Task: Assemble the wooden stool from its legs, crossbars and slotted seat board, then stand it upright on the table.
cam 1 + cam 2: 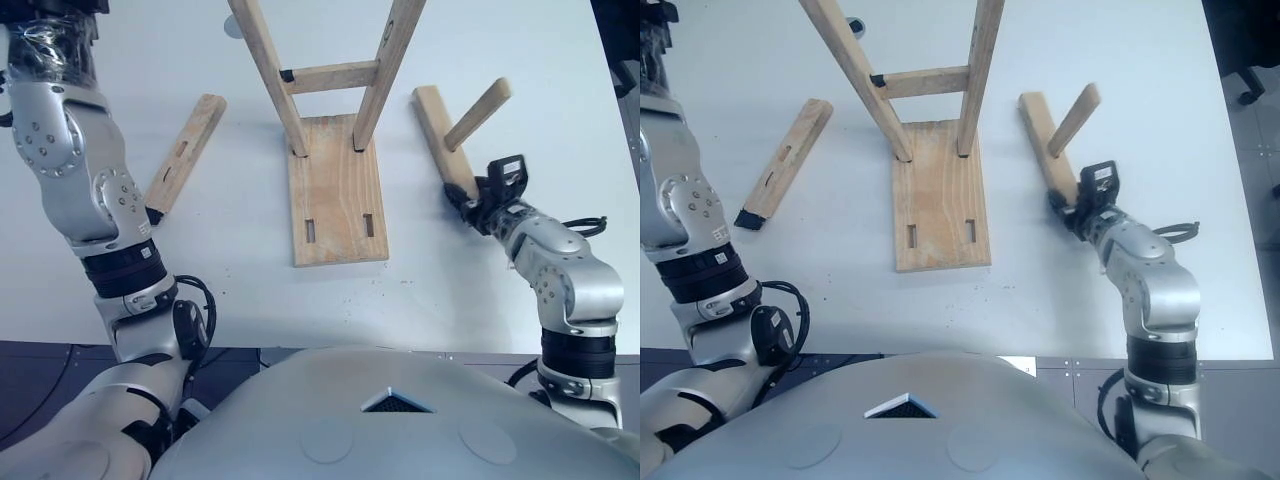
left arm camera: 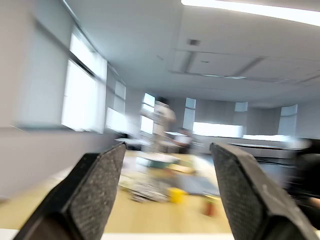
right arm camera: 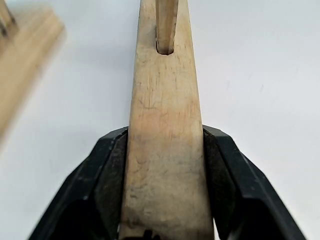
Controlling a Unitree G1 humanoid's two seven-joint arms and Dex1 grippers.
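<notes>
On the white table (image 1: 450,290), the right gripper (image 1: 468,207) clamps the near end of a pale wooden leg (image 1: 435,115), presumably to slot it into the rectangular slotted wooden seat board (image 1: 335,200) to its left. The left gripper (image 2: 167,167) gapes empty.

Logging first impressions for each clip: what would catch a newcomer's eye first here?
In the middle, two legs joined by a crossbar stand in the far slots of the seat board, its near slots empty. To its right, the right tool is shut on another leg carrying a second crossbar; a loose leg lies left.
</notes>
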